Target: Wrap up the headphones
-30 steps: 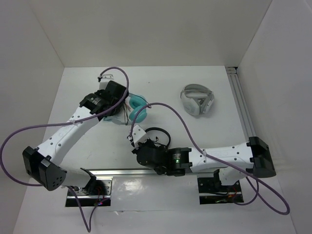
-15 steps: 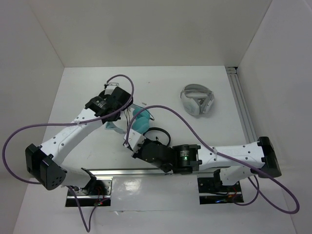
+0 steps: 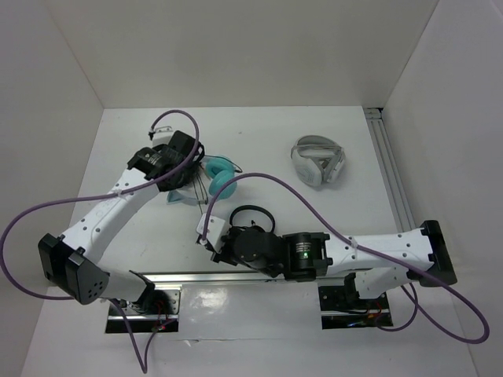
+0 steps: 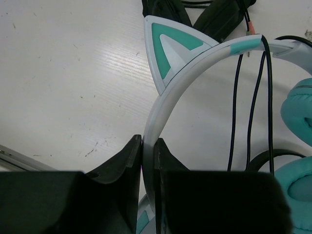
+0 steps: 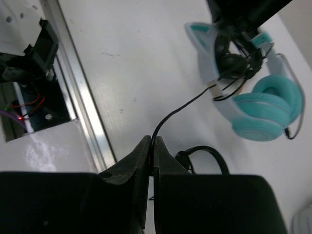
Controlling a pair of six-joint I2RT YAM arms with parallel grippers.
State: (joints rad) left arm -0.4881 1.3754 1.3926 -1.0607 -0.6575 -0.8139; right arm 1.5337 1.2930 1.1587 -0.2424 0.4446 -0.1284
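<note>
The teal headphones (image 3: 222,176) are held well above the table at the back left. My left gripper (image 3: 187,177) is shut on their pale cat-eared headband (image 4: 171,83), at a point just below the cat ear. Two strands of the thin black cable (image 4: 252,102) hang across the band beside the teal earcups (image 4: 298,114). My right gripper (image 3: 206,230) is shut on the black cable (image 5: 181,107), which runs from its jaws up to the headphones (image 5: 265,97). In the right wrist view the left gripper (image 5: 243,14) shows dark above the band.
The smaller black headphones (image 3: 253,215) lie next to my right gripper and also show in the right wrist view (image 5: 207,152). The white-grey headphones (image 3: 317,162) lie at the back right. An aluminium rail (image 5: 80,102) runs along the near edge, and another rail (image 3: 389,169) runs along the right wall.
My left gripper swung the headphones toward the right arm, then back up and left. My right gripper moved left and slightly nearer with the cable in its jaws.
</note>
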